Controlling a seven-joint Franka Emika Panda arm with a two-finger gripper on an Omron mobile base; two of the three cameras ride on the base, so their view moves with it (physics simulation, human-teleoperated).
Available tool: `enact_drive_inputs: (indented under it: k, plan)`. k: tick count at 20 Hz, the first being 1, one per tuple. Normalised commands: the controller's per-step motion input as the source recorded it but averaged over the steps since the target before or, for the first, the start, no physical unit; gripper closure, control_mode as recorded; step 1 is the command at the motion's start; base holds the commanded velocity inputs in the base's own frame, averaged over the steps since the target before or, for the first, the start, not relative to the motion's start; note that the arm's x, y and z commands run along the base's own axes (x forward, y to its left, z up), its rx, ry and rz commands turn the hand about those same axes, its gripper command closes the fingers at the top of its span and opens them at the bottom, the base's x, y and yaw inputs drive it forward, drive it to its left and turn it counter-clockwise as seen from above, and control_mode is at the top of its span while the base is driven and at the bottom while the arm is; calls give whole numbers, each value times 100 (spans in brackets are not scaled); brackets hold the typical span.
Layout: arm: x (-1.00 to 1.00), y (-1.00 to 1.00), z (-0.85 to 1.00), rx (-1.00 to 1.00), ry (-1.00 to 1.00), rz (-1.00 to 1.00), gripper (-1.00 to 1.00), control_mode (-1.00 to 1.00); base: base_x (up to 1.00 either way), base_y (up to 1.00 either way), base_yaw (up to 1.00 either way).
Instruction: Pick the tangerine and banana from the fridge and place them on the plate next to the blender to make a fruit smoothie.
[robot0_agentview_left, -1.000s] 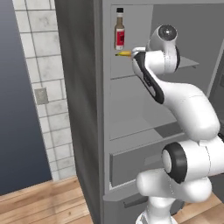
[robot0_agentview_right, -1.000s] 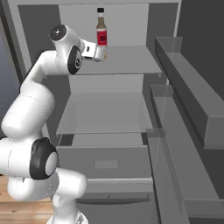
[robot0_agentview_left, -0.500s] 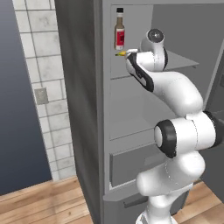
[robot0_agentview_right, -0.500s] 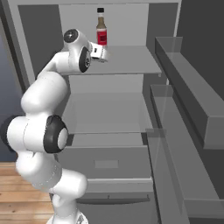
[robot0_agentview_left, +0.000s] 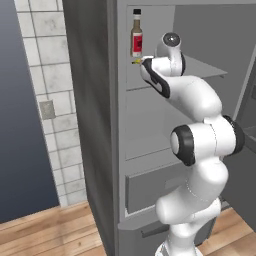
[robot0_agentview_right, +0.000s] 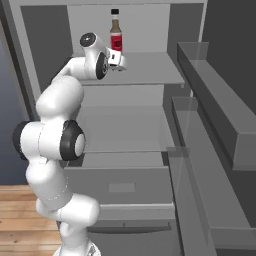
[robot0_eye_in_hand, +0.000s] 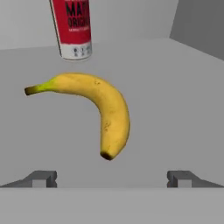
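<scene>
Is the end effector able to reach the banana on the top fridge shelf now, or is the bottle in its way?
Probably yes. The end effector is open, with the banana lying flat on the shelf just ahead of its fingertips. The bottle stands behind the banana, not between them.

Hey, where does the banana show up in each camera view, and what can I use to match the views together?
Left base view: a sliver of the banana at the top shelf's edge, beside the wrist, under the bottle.
Right base view: I can't make the banana out; the hand covers that spot on the shelf.
Hand view: centre of the picture, banana lying on the shelf ahead of the open end effector.
Shared landmark: the red-labelled bottle.
</scene>
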Motion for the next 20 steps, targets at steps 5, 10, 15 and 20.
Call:
enact_drive_inputs:
  k: [5,10,15,20]
  plan:
    - [47,0,-9,0,5,1,-100,-100,0,0,0]
    - [55,-1,-9,0,6,1,-100,-100,0,0,0]
    - [50,0,-16,0,8,0,-100,-100,0,0,0]
    - [0,0,-69,-1,4,0,100,-100,0,0,0]
